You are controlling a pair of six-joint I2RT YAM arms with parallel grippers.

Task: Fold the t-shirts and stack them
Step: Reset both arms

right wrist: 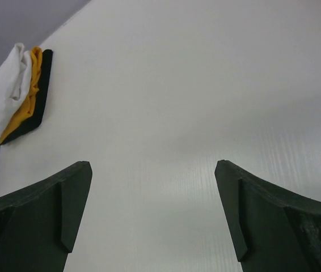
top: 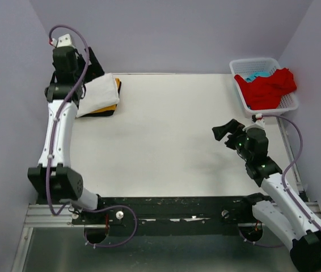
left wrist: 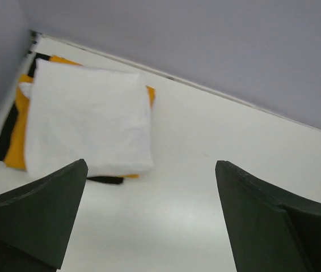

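Though agape and empty, left pincer by stack, right pincer near basket with red, maybe blue, shirts.

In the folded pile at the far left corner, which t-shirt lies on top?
The folded white cloth t-shirt; the orange t-shirt and the black t-shirt lie under it.

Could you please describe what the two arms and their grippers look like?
Both arms have white link shells between black joint housings: left arm, right arm. A thin purple cable loops along each. The left gripper and right gripper have broad, wedge-shaped dark fingers.
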